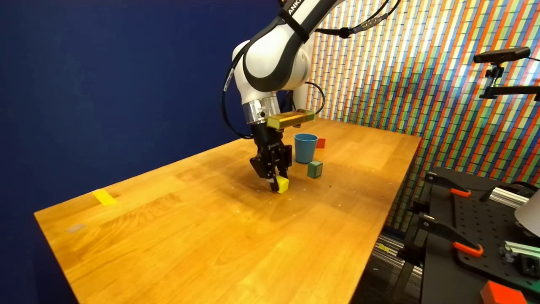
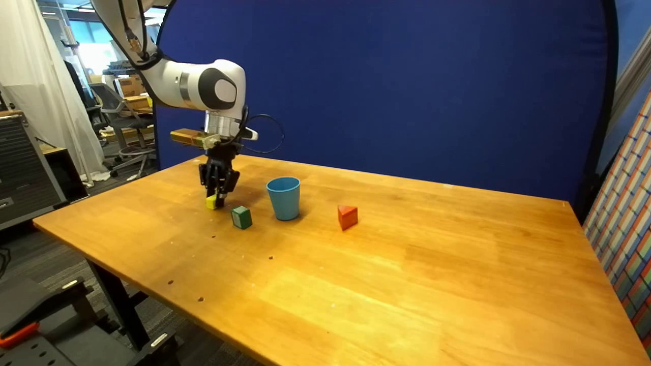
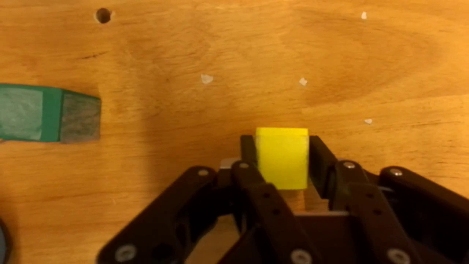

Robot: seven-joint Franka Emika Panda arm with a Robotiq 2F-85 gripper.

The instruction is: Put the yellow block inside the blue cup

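Observation:
The yellow block (image 1: 283, 185) is a small bright cube at table level, and it also shows in an exterior view (image 2: 211, 202). My gripper (image 1: 279, 180) points down at it. In the wrist view the fingers of the gripper (image 3: 283, 152) press on both sides of the yellow block (image 3: 282, 159), with no clear gap. The block is not lifted off the table. The blue cup (image 1: 305, 148) stands upright and apart from the gripper; it also shows in an exterior view (image 2: 284, 199). A dark curved edge at the wrist view's lower left may be the cup.
A dark green block (image 1: 314, 169) stands on the table between the yellow block and the cup; it also shows in the wrist view (image 3: 31, 113). A red wedge-shaped block (image 2: 348, 217) lies beyond the cup. Flat yellow tape (image 1: 104, 197) marks the table (image 1: 219, 245) near one edge.

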